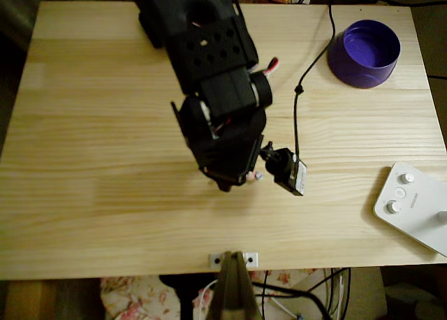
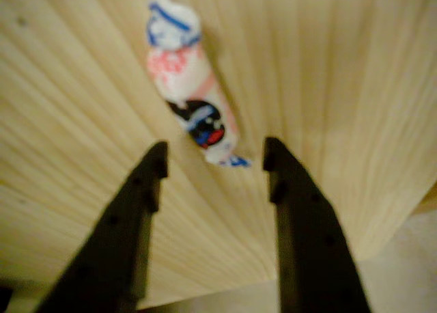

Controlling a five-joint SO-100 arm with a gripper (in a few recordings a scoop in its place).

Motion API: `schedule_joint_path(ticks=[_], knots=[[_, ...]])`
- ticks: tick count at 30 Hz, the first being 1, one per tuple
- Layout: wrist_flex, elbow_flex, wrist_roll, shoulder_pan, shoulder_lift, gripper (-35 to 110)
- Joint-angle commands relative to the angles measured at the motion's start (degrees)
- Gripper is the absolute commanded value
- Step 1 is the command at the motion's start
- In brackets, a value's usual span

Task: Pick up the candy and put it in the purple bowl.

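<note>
The candy [image 2: 191,98], a pinkish-white wrapped sweet with blue twisted ends and a dark mark, lies on the wooden table [image 2: 328,87] in the wrist view. My gripper [image 2: 215,156] is open, its two black fingertips just short of the candy's near end, one on each side. From overhead, the black arm covers the middle of the table and a small pale bit of the candy [image 1: 258,175] peeks out at the gripper's [image 1: 237,180] lower tip. The purple bowl [image 1: 364,53] stands at the table's far right corner, empty.
A white device with round knobs [image 1: 413,205] lies at the right edge. The wrist camera [image 1: 288,171] with its black cable [image 1: 297,117] hangs beside the arm. A small metal bracket [image 1: 233,260] sits at the front edge.
</note>
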Motion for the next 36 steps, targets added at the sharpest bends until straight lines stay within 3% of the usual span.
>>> schedule_joint_path(ticks=[1,36], knots=[[-0.3,0.1,-0.9,-0.1,1.9,20],[-7.6,6.1,-1.8,0.6,3.0,12]])
